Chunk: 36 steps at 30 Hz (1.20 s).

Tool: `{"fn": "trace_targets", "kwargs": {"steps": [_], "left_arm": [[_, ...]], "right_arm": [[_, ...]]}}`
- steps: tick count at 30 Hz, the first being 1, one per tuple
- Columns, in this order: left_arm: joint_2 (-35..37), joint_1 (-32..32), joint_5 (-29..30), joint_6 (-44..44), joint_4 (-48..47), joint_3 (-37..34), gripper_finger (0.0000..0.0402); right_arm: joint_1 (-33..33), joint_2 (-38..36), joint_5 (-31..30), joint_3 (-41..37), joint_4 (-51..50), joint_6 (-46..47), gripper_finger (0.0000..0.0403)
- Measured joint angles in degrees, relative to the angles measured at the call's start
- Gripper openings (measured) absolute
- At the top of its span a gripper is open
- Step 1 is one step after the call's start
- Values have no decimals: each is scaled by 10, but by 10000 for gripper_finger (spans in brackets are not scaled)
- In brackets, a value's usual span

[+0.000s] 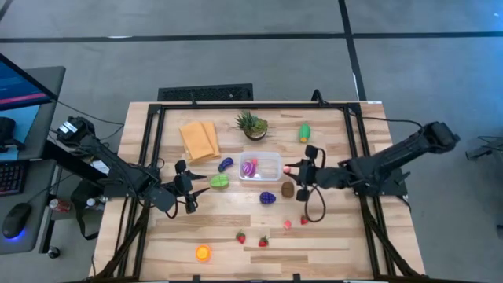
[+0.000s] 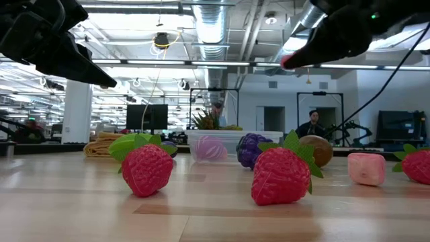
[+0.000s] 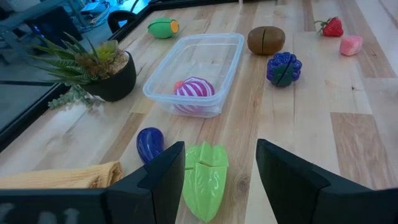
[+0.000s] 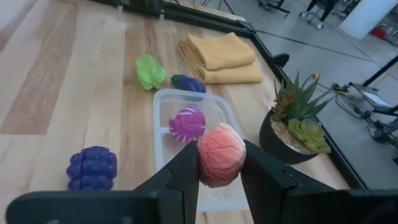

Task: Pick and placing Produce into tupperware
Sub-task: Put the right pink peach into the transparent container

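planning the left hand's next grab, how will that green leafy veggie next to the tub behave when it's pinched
The green leafy veggie looks like moulded plastic, so probably stiff and light. A seam runs down its middle, so it may split in two if squeezed across it. Its ridged, flattish shape lying on the table suggests it will slide rather than roll. The left hand hangs part open to the left of it, well above the table.

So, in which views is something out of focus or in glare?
Low view: the near strawberries are sharp, the room behind is soft, and ceiling lights glare. Right wrist view: the pink fruit in the right gripper is slightly blurred. Left wrist view: the tupperware rim shines.
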<state>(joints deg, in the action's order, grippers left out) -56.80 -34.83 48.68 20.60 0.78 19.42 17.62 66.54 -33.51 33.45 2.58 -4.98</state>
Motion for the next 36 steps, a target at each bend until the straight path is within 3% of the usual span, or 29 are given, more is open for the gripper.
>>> {"fn": "trace_targets", "kwargs": {"steps": [10,16,26,36], "left_arm": [[0,0,0,0,0,0,190],[0,0,0,0,0,0,190],[0,0,0,0,0,0,190],[0,0,0,0,0,0,190]], "right_arm": [[-96,16,133,-1,59,-34,98],[-143,76,209,1,135,-47,98],[-196,191,283,0,233,-47,98],[-224,209,312,0,271,-46,98]]}}
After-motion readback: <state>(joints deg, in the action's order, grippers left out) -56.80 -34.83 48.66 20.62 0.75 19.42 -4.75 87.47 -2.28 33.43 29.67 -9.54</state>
